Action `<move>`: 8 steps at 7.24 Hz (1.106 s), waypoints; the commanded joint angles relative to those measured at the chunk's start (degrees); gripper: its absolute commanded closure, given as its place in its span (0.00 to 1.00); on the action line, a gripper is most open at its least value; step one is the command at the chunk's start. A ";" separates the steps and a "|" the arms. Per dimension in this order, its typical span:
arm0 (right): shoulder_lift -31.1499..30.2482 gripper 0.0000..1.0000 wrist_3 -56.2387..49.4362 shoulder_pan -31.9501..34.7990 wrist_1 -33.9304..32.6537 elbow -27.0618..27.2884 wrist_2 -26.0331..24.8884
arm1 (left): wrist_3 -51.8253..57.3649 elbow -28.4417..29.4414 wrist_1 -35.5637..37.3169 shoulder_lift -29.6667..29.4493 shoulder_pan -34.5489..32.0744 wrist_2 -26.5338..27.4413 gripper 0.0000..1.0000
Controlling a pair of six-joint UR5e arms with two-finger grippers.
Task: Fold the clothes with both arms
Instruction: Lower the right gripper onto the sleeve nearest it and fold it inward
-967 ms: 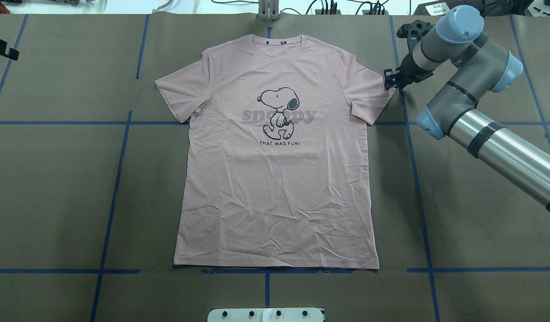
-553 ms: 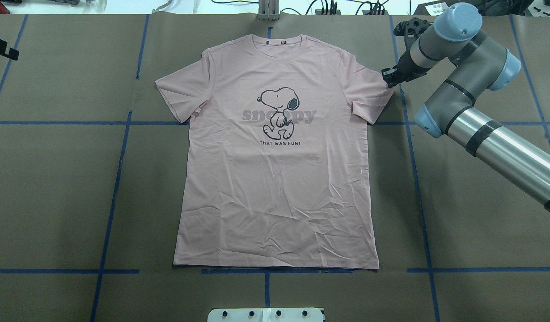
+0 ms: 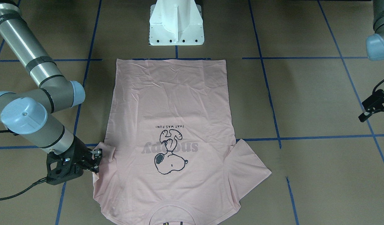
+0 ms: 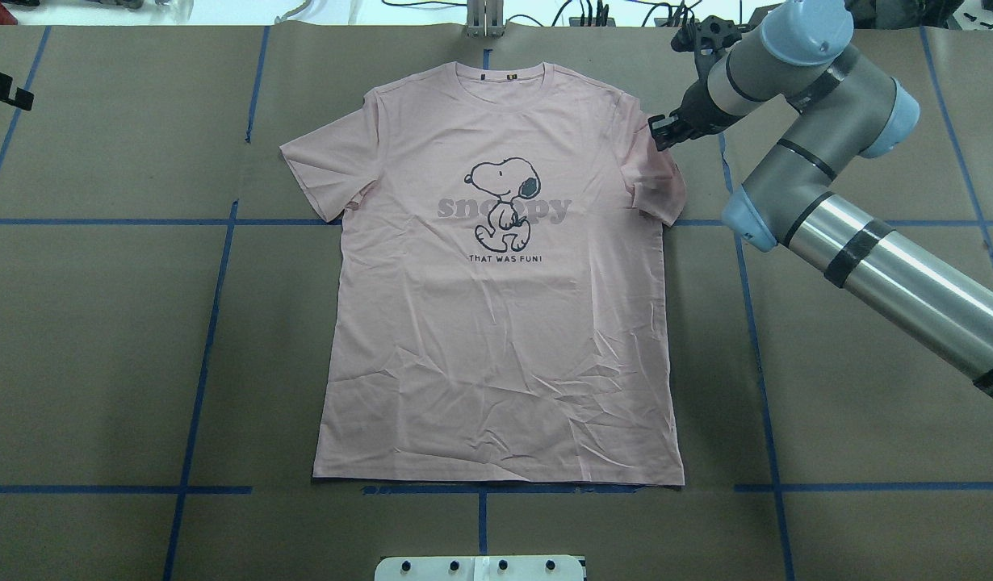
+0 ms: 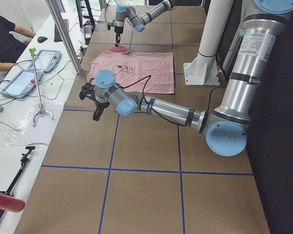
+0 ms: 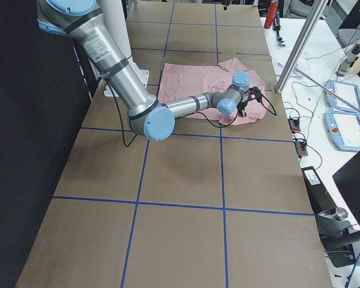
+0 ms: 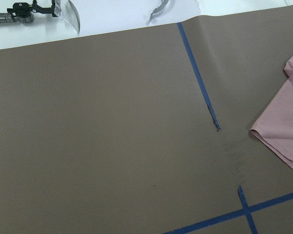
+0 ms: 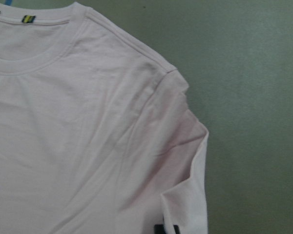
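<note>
The pale pink T-shirt (image 4: 496, 339) lies flat, print side up, collar at the far edge; it also shows in the front view (image 3: 170, 100). My right gripper (image 4: 658, 135) is shut on the edge of the shirt's right sleeve (image 4: 658, 181) and has it lifted and bunched in toward the shoulder (image 3: 97, 157). In the right wrist view the folded sleeve (image 8: 185, 161) rises over the black fingertips (image 8: 166, 228). My left gripper (image 3: 376, 122) hangs open and empty over the bare table, well away from the left sleeve (image 7: 283, 126).
The table is covered in brown paper (image 4: 101, 347) with blue tape lines. The white pedestal base (image 3: 176, 25) stands at the near edge behind the shirt's hem. A white side bench with tablets and cables (image 5: 24, 83) runs along the far edge.
My right gripper has moved inward toward the shirt's shoulder and drawn the right sleeve's tip with it, so the sleeve now lies shorter and bunched. The left gripper has not moved.
</note>
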 commanded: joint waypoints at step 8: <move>17.59 0.00 1.50 -6.72 -2.48 -14.73 -12.26 | 0.24 0.22 -0.18 -0.15 0.09 0.09 0.00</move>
